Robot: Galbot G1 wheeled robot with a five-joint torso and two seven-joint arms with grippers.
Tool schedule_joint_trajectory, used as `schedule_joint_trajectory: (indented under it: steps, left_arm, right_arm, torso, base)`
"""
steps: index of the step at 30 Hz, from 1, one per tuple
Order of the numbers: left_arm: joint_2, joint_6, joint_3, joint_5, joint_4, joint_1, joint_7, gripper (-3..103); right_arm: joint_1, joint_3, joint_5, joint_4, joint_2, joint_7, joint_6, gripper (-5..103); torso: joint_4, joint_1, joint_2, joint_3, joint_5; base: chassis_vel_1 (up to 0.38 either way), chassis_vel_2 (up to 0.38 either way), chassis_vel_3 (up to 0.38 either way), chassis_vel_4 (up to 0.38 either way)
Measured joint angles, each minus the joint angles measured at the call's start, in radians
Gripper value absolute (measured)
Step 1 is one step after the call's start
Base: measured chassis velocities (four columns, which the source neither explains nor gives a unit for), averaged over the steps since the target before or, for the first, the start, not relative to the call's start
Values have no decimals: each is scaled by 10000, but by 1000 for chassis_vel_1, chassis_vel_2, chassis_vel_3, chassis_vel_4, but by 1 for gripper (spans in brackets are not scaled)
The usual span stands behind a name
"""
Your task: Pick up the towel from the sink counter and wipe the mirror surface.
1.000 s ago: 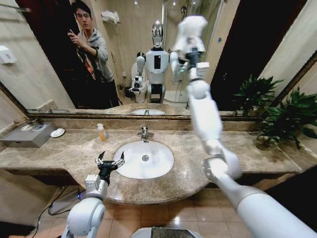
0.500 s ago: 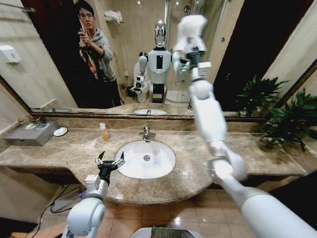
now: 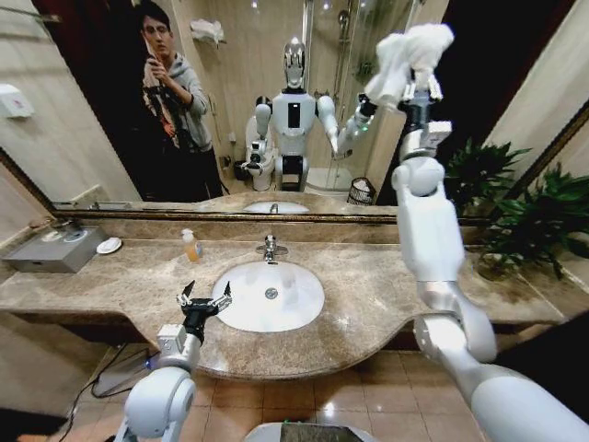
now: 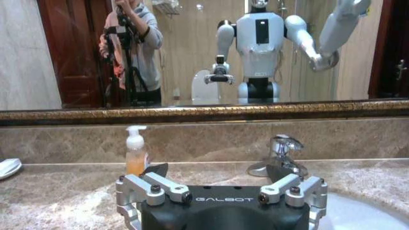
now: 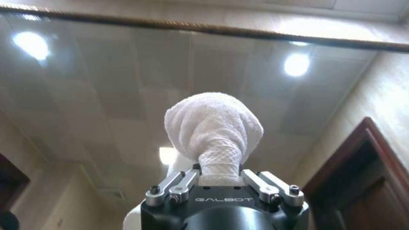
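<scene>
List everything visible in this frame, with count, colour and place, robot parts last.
towel: one, white, bunched in the right gripper against the mirror
mirror: one, dark bronze frame, wall above the counter
sink counter: one, beige-brown marble
basin: one, white, counter centre
faucet: one, chrome, behind the basin
soap bottle: one, orange, left of the faucet
dish: one, white, far left
plant: one, green, counter's right end
left gripper: open, over the counter's front edge
right gripper: raised at the mirror

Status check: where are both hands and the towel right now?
Right hand raised high at the mirror, shut on the towel. Left hand open, low over the sink counter edge. Nothing in the way.
</scene>
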Motion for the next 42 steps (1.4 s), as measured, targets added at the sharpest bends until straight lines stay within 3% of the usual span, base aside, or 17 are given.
schedule_joint_trajectory:
  steps: [8,26,39,41,42]
  left_arm:
    - [0,0,2,0,0,-1,1,100]
    - [0,0,0,0,0,0,1,100]
    - [1,0,-5,0,0,1,-3,100]
    - [0,0,-5,0,0,1,-4,100]
    - [1,0,-2,0,0,0,-4,100]
  right_arm:
    - [199,-69,-366,63,844,36,-9,19]
    - [261,79,-467,-90,1180,44,36,19]
    - [497,272,-957,-248,2076,191,-152,19]
    - [492,269,-971,-244,2078,191,-161,19]
    - [473,265,-988,-242,2077,191,-200,19]
  torso:
    - [-8,1,0,0,2]
    - [-2,4,-2,1,0]
    - [8,-3,0,-1,-4]
    - [8,0,0,0,-1]
    - [-4,4,-1,2,0]
  base:
    - [17,14,-15,-25]
    - [209,196,-205,-210]
    - [248,228,-195,-216]
    - [60,53,51,0]
    - [-95,-16,76,37]
